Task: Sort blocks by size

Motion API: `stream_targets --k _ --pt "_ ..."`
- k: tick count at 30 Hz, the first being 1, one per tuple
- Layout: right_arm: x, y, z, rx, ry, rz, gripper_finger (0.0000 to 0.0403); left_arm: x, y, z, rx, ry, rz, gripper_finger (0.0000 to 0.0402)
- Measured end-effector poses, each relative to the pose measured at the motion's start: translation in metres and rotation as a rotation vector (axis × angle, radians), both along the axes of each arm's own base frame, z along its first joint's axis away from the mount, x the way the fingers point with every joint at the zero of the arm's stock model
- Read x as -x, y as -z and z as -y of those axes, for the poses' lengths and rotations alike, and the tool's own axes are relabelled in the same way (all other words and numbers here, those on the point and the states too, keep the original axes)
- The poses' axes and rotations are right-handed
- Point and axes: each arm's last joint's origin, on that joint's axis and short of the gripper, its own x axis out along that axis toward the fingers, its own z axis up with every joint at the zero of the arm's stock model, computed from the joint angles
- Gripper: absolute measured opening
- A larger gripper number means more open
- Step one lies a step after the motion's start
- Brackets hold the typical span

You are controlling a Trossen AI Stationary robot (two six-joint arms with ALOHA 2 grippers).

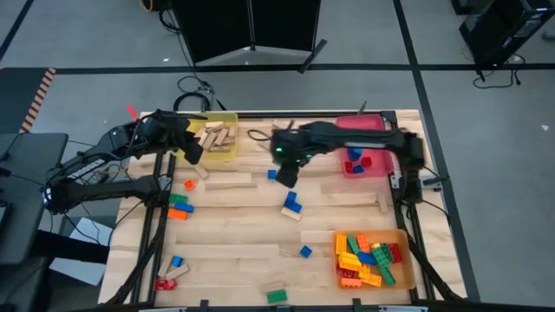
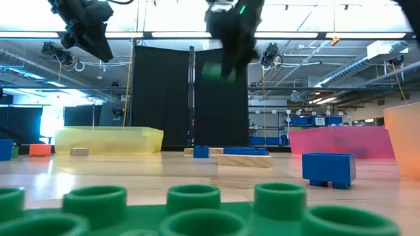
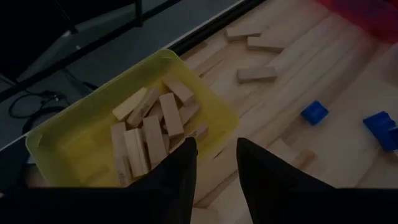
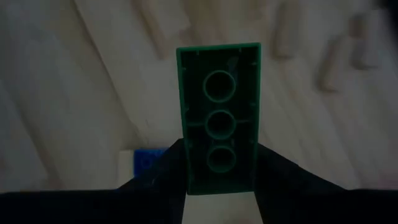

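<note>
While the right gripper (image 4: 217,180) hangs above mid-table, its fingers pinch a green brick (image 4: 219,118), hollow underside showing and lower end in plain view. Over the yellow tray (image 3: 74,134) of wooden blocks (image 3: 152,127), the left gripper (image 3: 214,165) has fingers slightly apart, holding nothing.

Looks like a lab or industrial workshop: exposed ceiling ducts (image 2: 367,62), strip lights, black curtain backdrop (image 2: 164,98), grey taped floor (image 1: 87,52), loose cables (image 1: 195,87) beside wooden bench (image 1: 243,251).
</note>
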Motion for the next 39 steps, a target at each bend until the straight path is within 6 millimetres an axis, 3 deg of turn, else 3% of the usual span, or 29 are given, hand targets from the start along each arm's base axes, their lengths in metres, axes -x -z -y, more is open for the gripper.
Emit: stream_targets --k 7,12,16,23,30,39 --pt "0.074 -0.06 -0.054 0.028 0.217 0.155 0.0152 0.0 0.0 0.0 0.001 0.0 0.001 0.0122" --pt "0.13 -0.071 -0.101 -0.025 0.376 0.223 0.0152 0.0 0.0 0.0 0.002 0.002 0.001 0.0122" --pt "0.169 -0.057 -0.138 -0.118 0.488 0.187 0.0152 0.0 0.0 0.0 -0.023 0.035 -0.025 0.0122" --pt "0.211 0.0 -0.196 -0.224 0.645 -0.051 0.0152 0.0 0.0 0.0 -0.057 0.081 -0.061 0.0122" --pt "0.228 0.043 -0.235 -0.249 0.624 -0.143 0.0163 -0.002 0.001 -0.001 -0.053 0.082 -0.07 0.0122" --pt "0.234 0.075 -0.259 -0.26 0.548 -0.152 0.0173 -0.007 0.004 -0.004 -0.042 0.092 -0.094 0.0122"
